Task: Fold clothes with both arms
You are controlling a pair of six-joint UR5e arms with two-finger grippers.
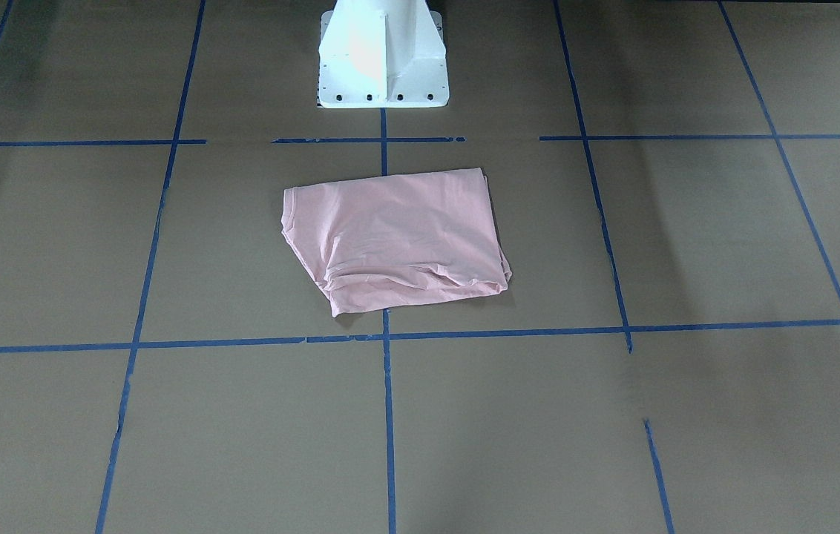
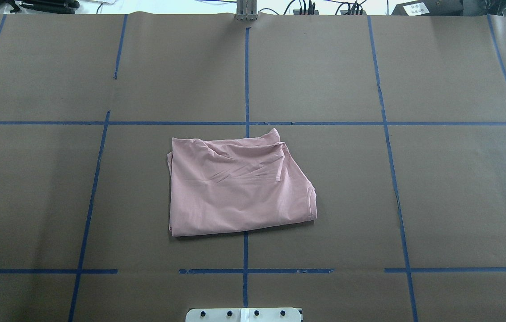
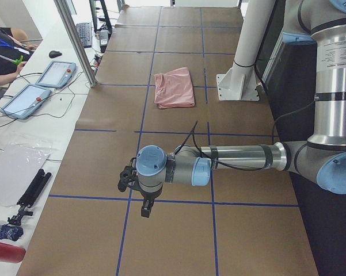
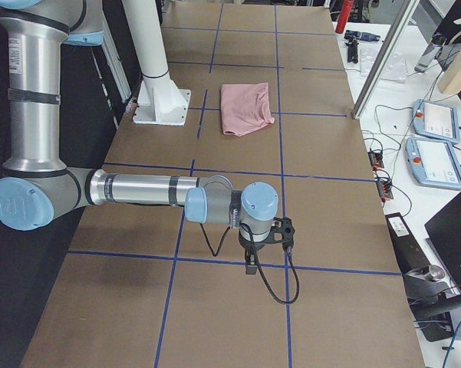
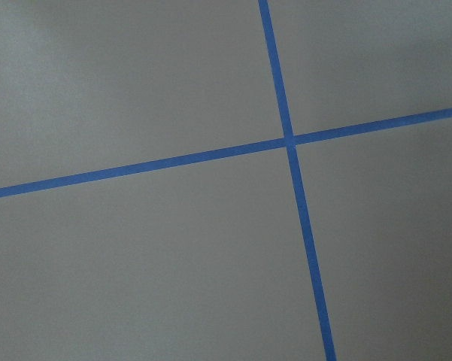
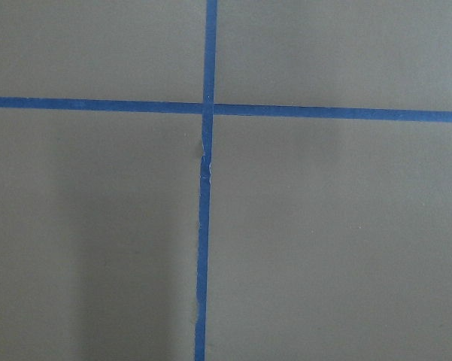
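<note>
Okay, pink T-shirt (image 2: 239, 188) near pedestal base (image 1: 383, 67): likely light, limp; pinch stacked corners. Left gripper (image 3: 144, 207), right gripper (image 4: 249, 264): can't tell jaw opening.

Exteriors on T-shirt (image 2: 239, 188); wrist-cams seemingly downward

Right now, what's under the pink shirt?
The shirt lies on the brown table, over a blue tape line. It is folded, so its inner layers are covered.
</note>
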